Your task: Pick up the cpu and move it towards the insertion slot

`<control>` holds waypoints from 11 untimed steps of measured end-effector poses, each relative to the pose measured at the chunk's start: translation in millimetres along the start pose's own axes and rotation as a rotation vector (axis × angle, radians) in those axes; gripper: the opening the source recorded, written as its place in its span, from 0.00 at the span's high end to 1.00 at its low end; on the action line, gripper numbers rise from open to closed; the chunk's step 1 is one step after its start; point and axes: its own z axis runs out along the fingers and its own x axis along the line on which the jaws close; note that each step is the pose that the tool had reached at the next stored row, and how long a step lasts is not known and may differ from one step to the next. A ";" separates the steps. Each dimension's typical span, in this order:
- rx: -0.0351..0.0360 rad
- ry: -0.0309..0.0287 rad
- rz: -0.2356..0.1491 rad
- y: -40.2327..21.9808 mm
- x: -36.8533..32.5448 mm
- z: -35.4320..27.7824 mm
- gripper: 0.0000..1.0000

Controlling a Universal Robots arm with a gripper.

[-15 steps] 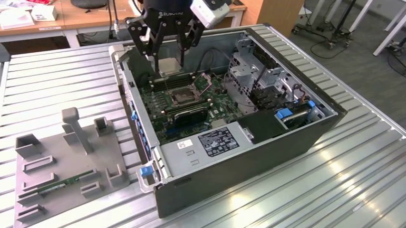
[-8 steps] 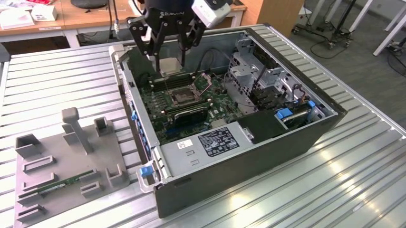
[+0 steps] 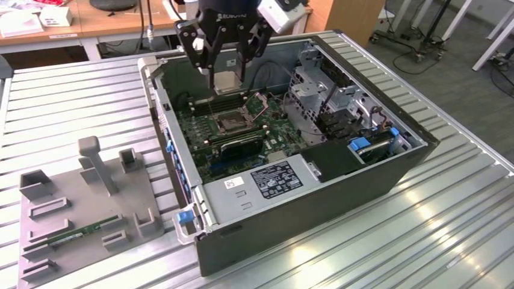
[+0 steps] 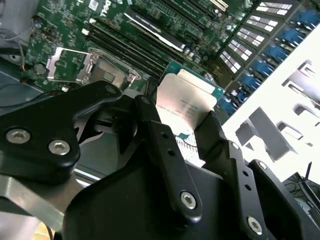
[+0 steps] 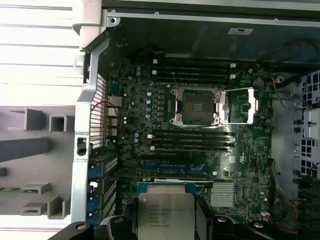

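Exterior view: gripper (image 3: 227,67) clamped on the cpu (image 3: 227,81), lifted above the case, short of the insertion slot (image 3: 233,122).

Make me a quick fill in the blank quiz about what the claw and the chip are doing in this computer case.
1. The claw is shut on the ____.
2. The chip is held ____ the open computer case, not resting on the board.
3. The socket on the green board is ____, with no chip in it.
4. A green memory stick lies on the grey ____ beside the case.

Missing words: chip; above; empty; tray
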 end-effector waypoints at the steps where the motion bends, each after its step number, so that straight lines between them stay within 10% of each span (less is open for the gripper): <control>1: -0.0001 0.0000 0.000 -0.1 -2.8 0.0 0.45; 11: -0.0001 0.0000 0.000 -0.4 -27.9 0.5 0.45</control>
